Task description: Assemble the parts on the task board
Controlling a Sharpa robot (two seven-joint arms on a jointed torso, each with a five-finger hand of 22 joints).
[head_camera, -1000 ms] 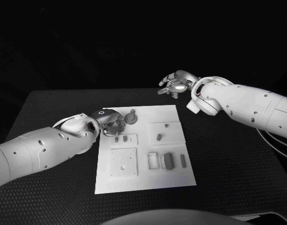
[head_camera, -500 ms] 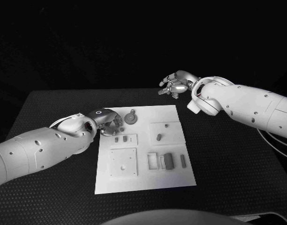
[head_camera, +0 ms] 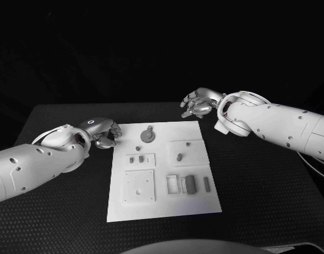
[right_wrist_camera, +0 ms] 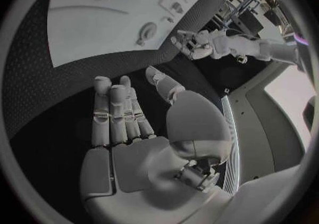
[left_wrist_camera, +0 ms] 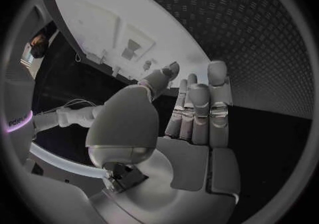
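Note:
The white task board (head_camera: 165, 203) lies in the middle of the black table. On its far end lies a round grey part (head_camera: 147, 135) with a small tab. Small grey parts (head_camera: 179, 155) sit in raised plates further in, and several upright pieces (head_camera: 188, 183) stand near the middle right. My left hand (head_camera: 104, 131) hovers just off the board's far left edge, fingers apart and holding nothing; the left wrist view shows its straight fingers (left_wrist_camera: 199, 112) over the mat beside the board (left_wrist_camera: 113, 11). My right hand (head_camera: 196, 103) hangs beyond the board's far right corner, empty, with its fingers (right_wrist_camera: 116, 112) spread.
The black textured mat (head_camera: 268, 174) surrounds the board on all sides. In the right wrist view the board (right_wrist_camera: 86, 32) with the round part (right_wrist_camera: 148, 31) lies ahead of the palm, and my left hand (right_wrist_camera: 196, 43) shows beyond it.
My left hand has drawn back to the left, off the board and away from the round part. My right hand has dropped slightly toward the board's far corner.

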